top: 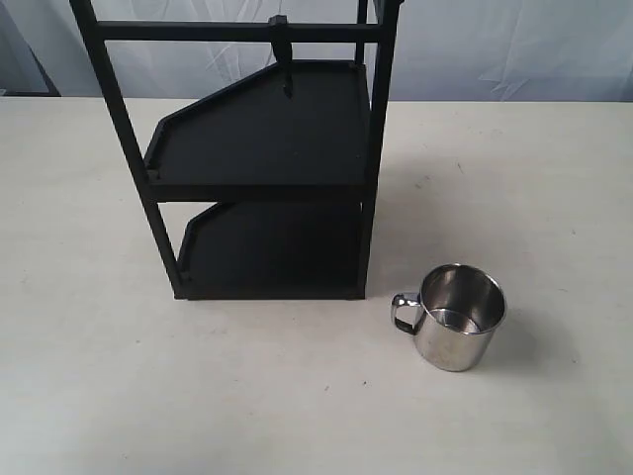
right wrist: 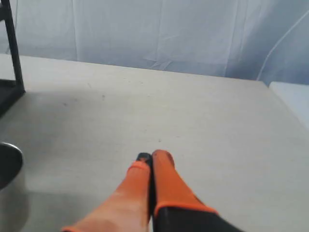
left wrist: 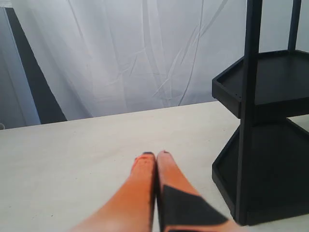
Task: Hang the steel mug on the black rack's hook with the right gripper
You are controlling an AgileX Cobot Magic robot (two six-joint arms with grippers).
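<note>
The steel mug (top: 460, 317) stands upright on the table, right of the black rack (top: 262, 163), its loop handle turned toward the rack. Its rim (right wrist: 8, 164) shows at the edge of the right wrist view. The hook (top: 283, 54) hangs down from the rack's top crossbar, bare. Neither arm shows in the exterior view. My right gripper (right wrist: 152, 155) is shut with nothing between its orange fingers, over bare table a little way from the mug. My left gripper (left wrist: 155, 154) is shut and empty too, beside the rack (left wrist: 251, 140).
The pale table (top: 198, 396) carries only the rack and mug. A white wrinkled curtain (left wrist: 145, 58) hangs behind it. One rack post (right wrist: 12, 48) stands in the right wrist view. The table's far edge (right wrist: 270, 84) shows there.
</note>
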